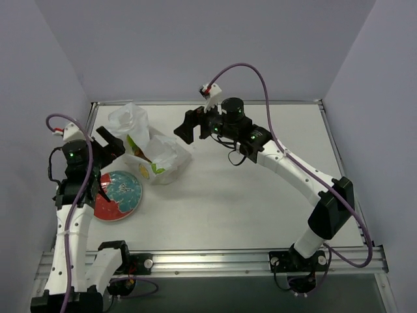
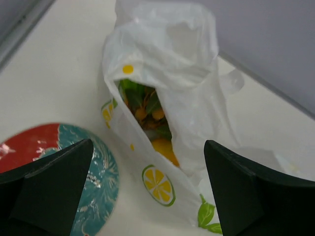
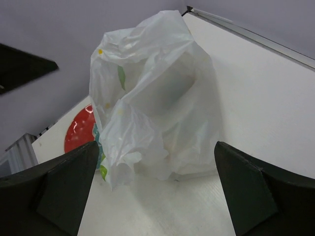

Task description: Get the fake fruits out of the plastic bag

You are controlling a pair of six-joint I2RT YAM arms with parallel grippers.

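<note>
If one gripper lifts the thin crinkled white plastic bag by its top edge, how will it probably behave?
The thin crinkled white plastic bag will probably be floppy: its walls sag and fold. It looks slippery, being glossy film. The yellow and orange fake fruits visible through its opening would likely shift and weigh the bottom down.

Bright, even, diffuse light; shadows on the table [image 1: 260, 195] faint and soft. Left wrist view slightly soft. Folds of the plastic bag [image 3: 157, 98] light grey, not overexposed.
</note>
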